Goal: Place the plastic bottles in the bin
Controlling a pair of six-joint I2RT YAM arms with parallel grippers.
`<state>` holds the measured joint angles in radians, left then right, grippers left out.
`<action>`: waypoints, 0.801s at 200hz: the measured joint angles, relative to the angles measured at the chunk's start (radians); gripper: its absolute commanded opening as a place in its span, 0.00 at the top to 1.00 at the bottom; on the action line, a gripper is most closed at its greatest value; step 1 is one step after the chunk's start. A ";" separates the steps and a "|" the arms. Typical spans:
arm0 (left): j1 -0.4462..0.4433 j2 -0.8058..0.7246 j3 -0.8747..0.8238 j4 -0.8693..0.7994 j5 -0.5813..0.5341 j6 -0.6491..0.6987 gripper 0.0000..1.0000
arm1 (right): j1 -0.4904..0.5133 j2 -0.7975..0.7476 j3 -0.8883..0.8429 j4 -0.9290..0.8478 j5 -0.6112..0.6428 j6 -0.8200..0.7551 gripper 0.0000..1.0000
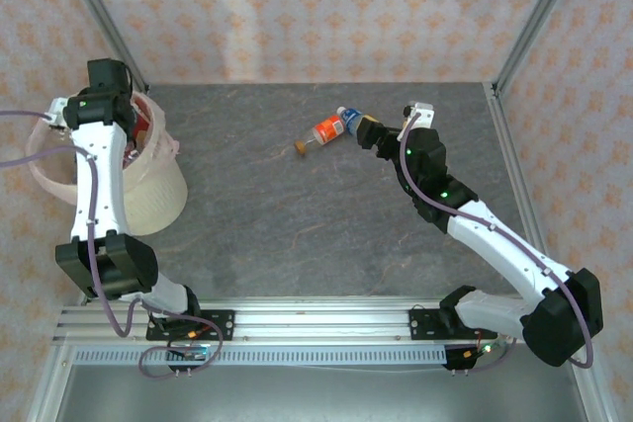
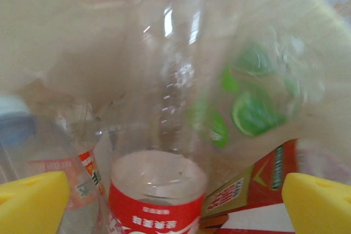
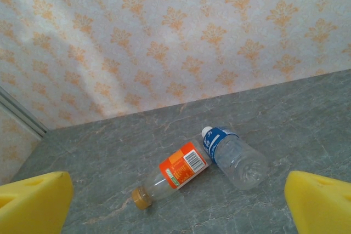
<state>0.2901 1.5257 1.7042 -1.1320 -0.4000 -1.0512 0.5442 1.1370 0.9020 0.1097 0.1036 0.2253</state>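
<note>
Two plastic bottles lie on their sides on the grey table, touching. One has an orange label (image 3: 184, 169) (image 1: 327, 130) and a tan cap, the other a blue label (image 3: 236, 156) (image 1: 349, 118) and a white cap. My right gripper (image 3: 175, 212) (image 1: 365, 131) hovers just right of them, open, with nothing between its yellow fingertips (image 3: 33, 201). The bin (image 1: 160, 200), beige with a pinkish bag over its rim, stands at the far left. My left gripper (image 2: 175, 212) points down into it, open. Below it lie a red-label bottle (image 2: 156, 204), a green-label bottle (image 2: 252, 108) and others, none touched by the fingertips (image 2: 30, 201).
Patterned walls and metal frame posts (image 1: 524, 27) close in the table at the back and sides. The left arm (image 1: 94, 175) arches over the bin's near side. A metal rail (image 1: 326, 328) runs along the near edge.
</note>
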 measured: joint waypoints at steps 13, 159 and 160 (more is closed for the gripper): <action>0.000 0.007 -0.040 0.004 -0.001 -0.005 0.00 | 0.000 0.000 0.000 -0.004 0.000 0.000 0.01; -0.075 -0.228 0.042 0.101 0.185 0.158 0.00 | -0.008 0.079 0.063 -0.034 0.003 0.011 0.01; -0.080 -0.231 0.042 0.106 0.188 0.163 0.00 | -0.008 0.085 0.068 -0.036 0.003 0.012 0.01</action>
<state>0.2100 1.2949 1.7462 -1.0264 -0.2123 -0.8886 0.5358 1.2221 0.9699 0.0738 0.1070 0.2371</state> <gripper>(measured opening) 0.993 0.992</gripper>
